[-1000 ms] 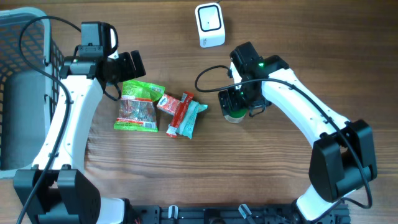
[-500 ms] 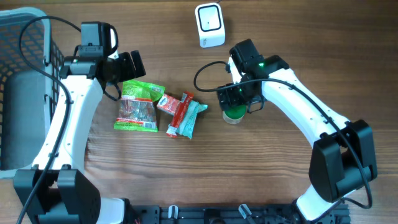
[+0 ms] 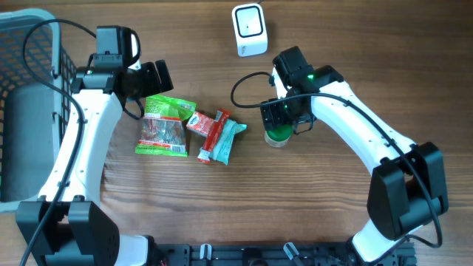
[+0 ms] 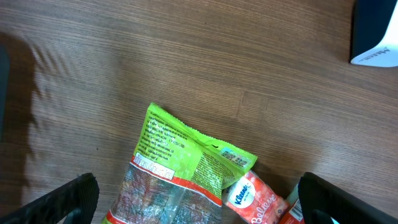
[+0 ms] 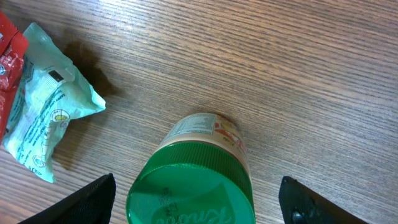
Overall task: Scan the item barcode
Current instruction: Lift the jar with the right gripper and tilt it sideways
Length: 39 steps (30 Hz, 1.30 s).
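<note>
Green-lidded jar (image 5: 193,180) stands upright within the wide-spread right end effector (image 5: 198,200).

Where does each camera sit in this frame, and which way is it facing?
Overhead: fixed above the table, looking straight down; left arm, right arm, left gripper and right gripper all show.
Left wrist: on the left arm, looking down at the green bag; its fingers fill the bottom corners.
Right wrist: on the right arm, looking down on the jar; its fingers stand either side, apart from it.
Shared: overhead and left wrist both show the green bag and the scanner.
</note>
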Motion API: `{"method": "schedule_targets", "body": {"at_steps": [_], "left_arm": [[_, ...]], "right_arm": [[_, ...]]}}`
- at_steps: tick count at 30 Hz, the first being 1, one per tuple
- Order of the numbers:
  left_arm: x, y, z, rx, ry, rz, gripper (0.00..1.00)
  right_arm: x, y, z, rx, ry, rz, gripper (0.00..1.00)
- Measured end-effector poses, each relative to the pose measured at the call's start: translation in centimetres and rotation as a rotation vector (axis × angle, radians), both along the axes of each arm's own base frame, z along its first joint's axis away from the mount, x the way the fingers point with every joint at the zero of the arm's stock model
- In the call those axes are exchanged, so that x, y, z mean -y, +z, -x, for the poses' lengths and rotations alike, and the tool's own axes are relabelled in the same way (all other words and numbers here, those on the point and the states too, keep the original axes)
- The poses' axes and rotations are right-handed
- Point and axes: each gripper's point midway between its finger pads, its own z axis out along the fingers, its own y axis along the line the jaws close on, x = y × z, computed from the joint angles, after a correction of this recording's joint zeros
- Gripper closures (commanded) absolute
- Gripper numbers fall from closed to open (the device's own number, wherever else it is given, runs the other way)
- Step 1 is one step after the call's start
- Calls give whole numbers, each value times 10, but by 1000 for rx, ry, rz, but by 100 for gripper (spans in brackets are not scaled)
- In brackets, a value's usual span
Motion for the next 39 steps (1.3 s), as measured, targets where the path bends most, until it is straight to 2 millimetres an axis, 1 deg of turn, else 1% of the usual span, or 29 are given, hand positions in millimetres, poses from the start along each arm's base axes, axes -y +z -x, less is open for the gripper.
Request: {"method": "schedule_targets", "body": {"at_steps": [4, 6, 13, 18, 20, 22, 28, 32, 39], "left_arm": [[0, 0, 0, 0, 0, 0, 0], [0, 0, 0, 0, 0, 0, 0], [0, 0, 0, 0, 0, 0, 0], [0, 0, 0, 0, 0, 0, 0], [0, 0, 0, 0, 0, 0, 0], [0, 0, 0, 0, 0, 0, 0], [0, 0, 0, 0, 0, 0, 0], [0, 0, 0, 0, 0, 0, 0], [0, 0, 0, 0, 0, 0, 0]], "right_arm": [[2, -5, 3, -11, -7, 4, 16], [4, -12, 8, -26, -8, 9, 16], [4, -30, 12, -22, -8, 4, 18], [2, -30, 10, -10, -5, -1, 18], [0, -31, 8, -3, -3, -4, 22], [-2, -33, 8, -2, 1, -5, 23], [-9, -37, 14, 13, 39, 51, 24], [-6, -38, 16, 26, 17, 108, 27], [5, -39, 22, 0, -60, 155, 26]]}}
